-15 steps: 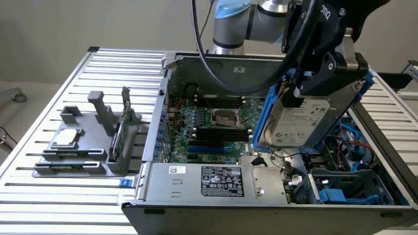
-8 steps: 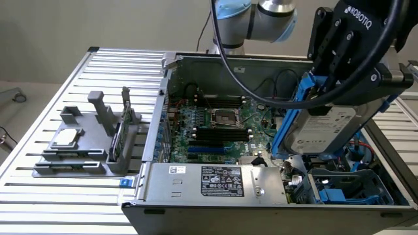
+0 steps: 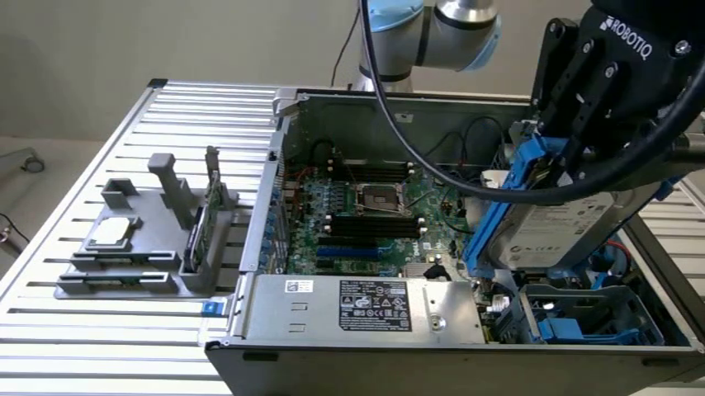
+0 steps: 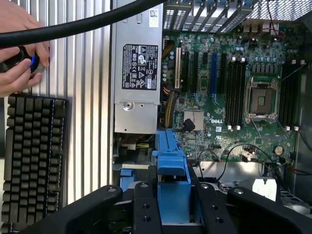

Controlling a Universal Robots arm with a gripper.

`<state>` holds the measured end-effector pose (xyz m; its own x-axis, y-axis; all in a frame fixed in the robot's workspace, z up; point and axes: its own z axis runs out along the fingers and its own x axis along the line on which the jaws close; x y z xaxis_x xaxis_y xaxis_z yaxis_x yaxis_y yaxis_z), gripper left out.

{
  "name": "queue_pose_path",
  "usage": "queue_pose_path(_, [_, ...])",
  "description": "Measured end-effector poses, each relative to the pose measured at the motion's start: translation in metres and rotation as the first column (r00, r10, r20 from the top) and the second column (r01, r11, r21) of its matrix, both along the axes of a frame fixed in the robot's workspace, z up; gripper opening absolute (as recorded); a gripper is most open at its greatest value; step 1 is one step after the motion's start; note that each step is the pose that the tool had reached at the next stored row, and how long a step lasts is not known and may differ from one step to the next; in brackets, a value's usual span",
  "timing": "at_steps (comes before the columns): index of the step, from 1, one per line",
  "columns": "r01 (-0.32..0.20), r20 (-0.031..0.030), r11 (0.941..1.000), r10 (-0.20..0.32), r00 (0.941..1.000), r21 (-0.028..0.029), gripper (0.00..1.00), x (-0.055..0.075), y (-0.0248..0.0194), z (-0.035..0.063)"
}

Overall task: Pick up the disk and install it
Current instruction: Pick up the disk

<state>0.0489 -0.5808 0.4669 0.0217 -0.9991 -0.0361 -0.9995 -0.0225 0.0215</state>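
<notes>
The disk (image 3: 554, 229), a silver-grey drive with a pale label and bright blue side rails, hangs tilted above the drive bay at the exterior view's right end of the open computer case (image 3: 330, 346). My black gripper (image 3: 570, 136) is shut on its upper blue edge. In the wrist view the disk's blue handle (image 4: 170, 163) sticks out between my two black fingers (image 4: 144, 207), and the gripper (image 4: 174, 207) clamps it from both sides above the drive bay.
Another blue drive carrier (image 3: 575, 330) sits in the bay below the disk. The power supply (image 3: 352, 305) lies along the case's front. A grey fixture (image 3: 138, 239) holding a small chip and an upright card stands on the slatted table. A keyboard (image 4: 31, 156) and a person's hands (image 4: 19, 48) are beside the case.
</notes>
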Motion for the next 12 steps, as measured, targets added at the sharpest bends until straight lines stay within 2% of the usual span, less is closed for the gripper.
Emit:
queue_pose_path(5, [0.0,-0.0014,1.0,0.0,1.0,-0.0001,0.33,0.007,-0.0094,0.0])
queue_pose_path(12, [0.0,-0.0019,1.0,0.0,1.0,0.0001,0.33,0.023,-0.0194,0.0])
